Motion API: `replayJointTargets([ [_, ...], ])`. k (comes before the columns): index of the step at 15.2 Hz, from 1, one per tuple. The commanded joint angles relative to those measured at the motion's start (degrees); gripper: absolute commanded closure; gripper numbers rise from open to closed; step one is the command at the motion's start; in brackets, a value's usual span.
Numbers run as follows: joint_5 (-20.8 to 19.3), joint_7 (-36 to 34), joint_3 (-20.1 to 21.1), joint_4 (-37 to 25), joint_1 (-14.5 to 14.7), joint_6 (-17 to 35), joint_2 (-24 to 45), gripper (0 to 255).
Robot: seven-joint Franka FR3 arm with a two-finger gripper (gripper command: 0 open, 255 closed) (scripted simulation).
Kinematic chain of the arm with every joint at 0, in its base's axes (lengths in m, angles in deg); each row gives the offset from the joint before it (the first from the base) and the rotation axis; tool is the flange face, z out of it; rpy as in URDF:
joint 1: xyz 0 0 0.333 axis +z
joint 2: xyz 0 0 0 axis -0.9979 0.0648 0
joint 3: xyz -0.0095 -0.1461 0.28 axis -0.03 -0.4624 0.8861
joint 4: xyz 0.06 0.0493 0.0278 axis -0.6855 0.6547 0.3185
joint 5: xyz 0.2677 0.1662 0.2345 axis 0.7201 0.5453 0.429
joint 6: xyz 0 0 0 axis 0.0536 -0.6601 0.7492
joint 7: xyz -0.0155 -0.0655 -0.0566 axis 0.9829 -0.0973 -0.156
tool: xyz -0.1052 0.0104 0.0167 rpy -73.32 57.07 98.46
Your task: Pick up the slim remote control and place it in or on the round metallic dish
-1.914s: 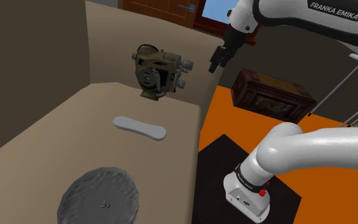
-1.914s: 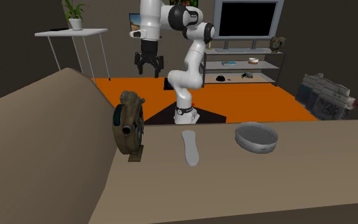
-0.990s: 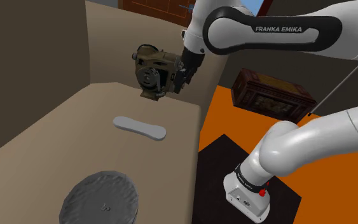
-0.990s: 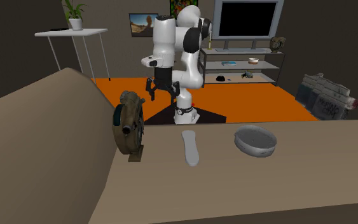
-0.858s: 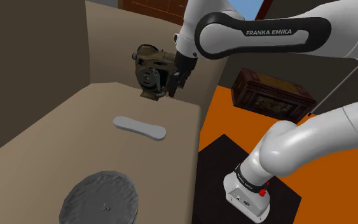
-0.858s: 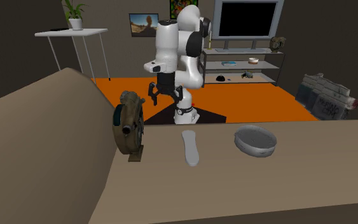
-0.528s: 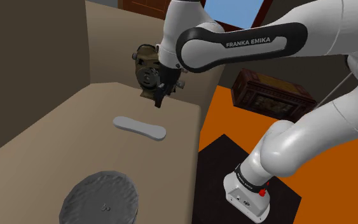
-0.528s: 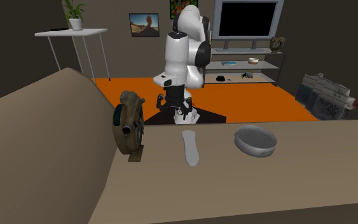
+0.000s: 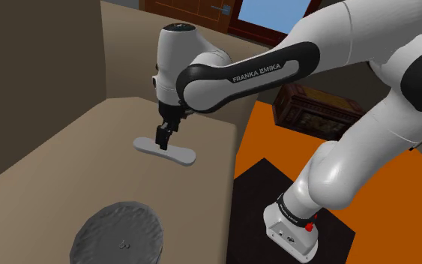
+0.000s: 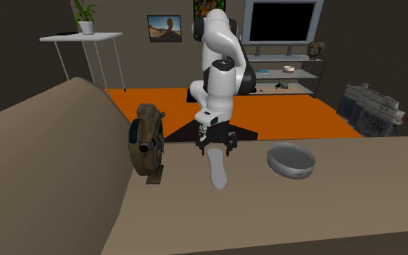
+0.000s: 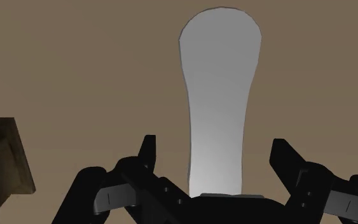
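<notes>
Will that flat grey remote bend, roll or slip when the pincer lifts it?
Probably stiff: the remote looks like one solid slab. It lies flat, so rolling seems unlikely. Its surface looks smooth, so it might slip or tilt if the open pincer clasps it near one end.

Old film camera (image 10: 147,141) on tan surface (image 10: 304,210), potted plant (image 10: 86,14) on white table (image 10: 79,38), television (image 10: 280,22)

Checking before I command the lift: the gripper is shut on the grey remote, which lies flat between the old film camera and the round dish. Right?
Not quite. The gripper is open: the wrist view shows its fingers apart on either side of the remote, not touching it. The remote does lie flat between the camera and the dish.
</notes>
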Motion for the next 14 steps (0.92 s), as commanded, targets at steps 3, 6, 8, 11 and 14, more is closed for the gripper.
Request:
replayJointTargets([
  [3,-1.3,-1.0,0.8,0.2,0.4,3.0,3.3,0],
  [6,-1.9,-1.5,0.8,1.4,0.4,5.3,4.5,0],
  [8,-2.3,-1.8,0.8,1.9,0.4,6.5,5.2,0],
  [11,-2.3,-1.8,0.8,1.9,0.4,6.5,5.2,0],
  [14,-2.3,-1.8,0.8,1.9,0.4,6.5,5.2,0],
])
